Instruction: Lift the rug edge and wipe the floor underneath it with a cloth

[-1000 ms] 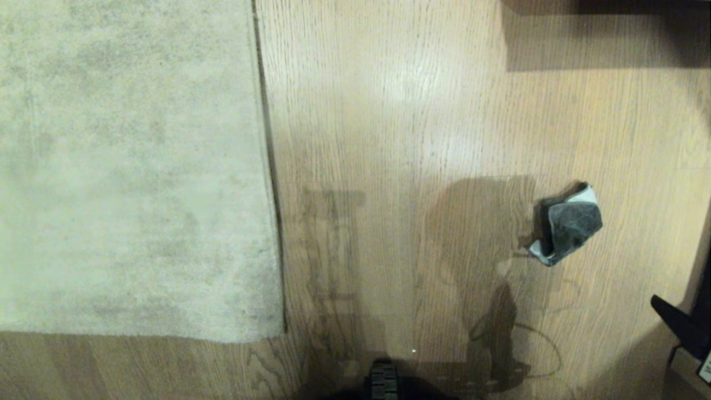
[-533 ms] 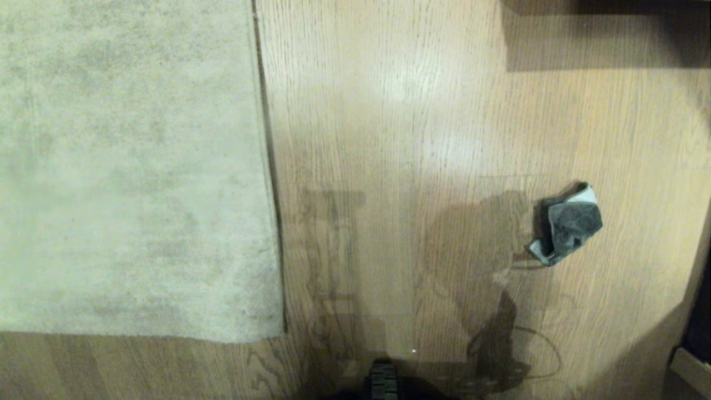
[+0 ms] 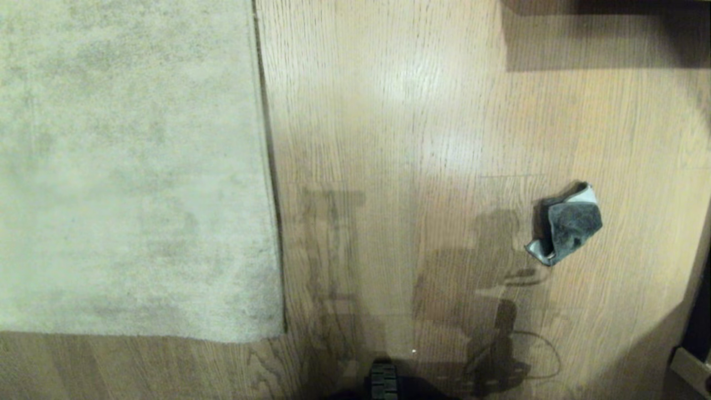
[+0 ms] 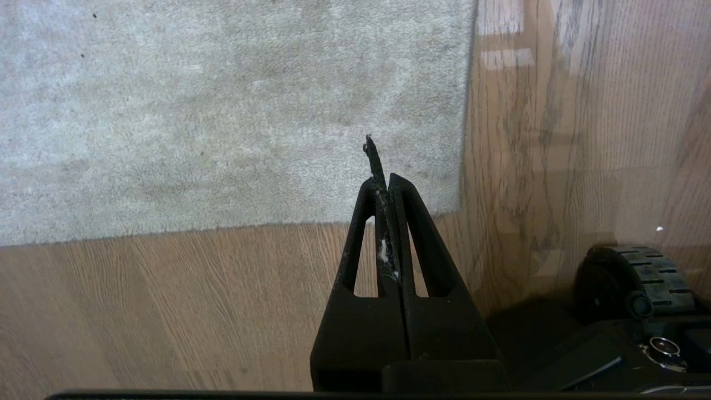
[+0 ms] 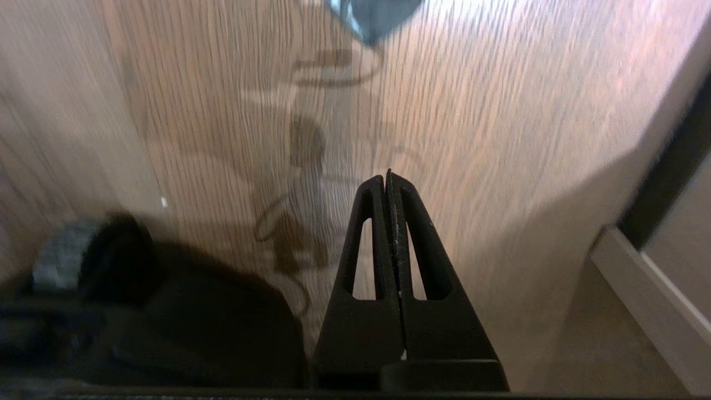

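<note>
The pale grey-beige rug (image 3: pixel 128 166) lies flat on the left, and its straight rug edge (image 3: pixel 272 166) runs away from me along the wood-plank floor (image 3: pixel 416 111). The small dark grey cloth (image 3: pixel 567 224) sits crumpled on the floor to the right, with nothing touching it. Neither gripper shows in the head view. My left gripper (image 4: pixel 383 180) is shut and empty, hanging over the rug's near corner (image 4: pixel 444 189). My right gripper (image 5: pixel 387 178) is shut and empty above bare floor. The cloth (image 5: pixel 372 16) lies well ahead of its tips.
A wheel of my base (image 3: pixel 383 383) shows at the near edge. A pale baseboard or panel (image 3: pixel 689 364) and a dark upright strip (image 3: pixel 701 311) stand at the near right. Dark furniture (image 3: pixel 611 5) casts a shadow at the far right.
The black tip of my right gripper, seen at the right edge of the head view a second ago, has left it. Its shadow on the floor has drawn back toward me. Rug and cloth stay put.
</note>
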You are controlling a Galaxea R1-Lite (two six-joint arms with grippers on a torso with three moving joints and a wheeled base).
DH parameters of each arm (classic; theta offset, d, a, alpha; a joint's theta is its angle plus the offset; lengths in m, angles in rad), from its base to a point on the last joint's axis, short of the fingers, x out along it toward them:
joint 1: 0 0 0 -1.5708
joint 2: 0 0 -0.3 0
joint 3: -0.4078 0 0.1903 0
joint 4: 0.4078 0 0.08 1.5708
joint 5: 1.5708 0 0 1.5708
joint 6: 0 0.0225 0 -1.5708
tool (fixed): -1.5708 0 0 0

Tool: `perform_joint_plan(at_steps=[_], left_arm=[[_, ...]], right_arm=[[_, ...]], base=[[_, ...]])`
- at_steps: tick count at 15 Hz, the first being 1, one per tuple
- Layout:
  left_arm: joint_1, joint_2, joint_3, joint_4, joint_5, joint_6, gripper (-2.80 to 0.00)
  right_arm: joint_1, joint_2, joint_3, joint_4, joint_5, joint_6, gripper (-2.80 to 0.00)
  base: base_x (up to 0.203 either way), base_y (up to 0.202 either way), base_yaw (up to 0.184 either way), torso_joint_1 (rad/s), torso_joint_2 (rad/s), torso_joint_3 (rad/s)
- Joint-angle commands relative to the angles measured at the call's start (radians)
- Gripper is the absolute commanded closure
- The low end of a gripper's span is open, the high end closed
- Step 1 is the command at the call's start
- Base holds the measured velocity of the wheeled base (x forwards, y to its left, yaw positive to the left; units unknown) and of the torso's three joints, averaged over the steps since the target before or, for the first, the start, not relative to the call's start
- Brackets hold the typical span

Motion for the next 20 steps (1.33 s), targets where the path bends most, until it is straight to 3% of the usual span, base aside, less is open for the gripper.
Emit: perform_joint_plan(at_steps=[1,8,15,20], left_arm=[[0.000,0.000,0.000,0.000,-0.001,0.000,0.00],[0.000,0.000,0.000,0.000,0.000,0.000,0.00],[0.000,0.000,0.000,0.000,-0.001,0.000,0.00],[0.000,0.000,0.000,0.000,-0.001,0.000,0.00]], right_arm=[[0.000,-0.136,0.000,0.105,0.000,-0.011,0.00],[0.002,-0.137,0.000,0.206,-0.033,-0.013,0.00],[0.001,-0.137,0.000,0.210,-0.034,0.066,0.00],[0.000,-0.137,0.000,0.210,-0.034,0.070,0.00]], base=[[0.000,0.000,0.000,0.000,0.00,0.000],[0.000,0.000,0.000,0.000,0.00,0.000],[0.000,0.000,0.000,0.000,0.00,0.000],[0.000,0.000,0.000,0.000,0.00,0.000]])
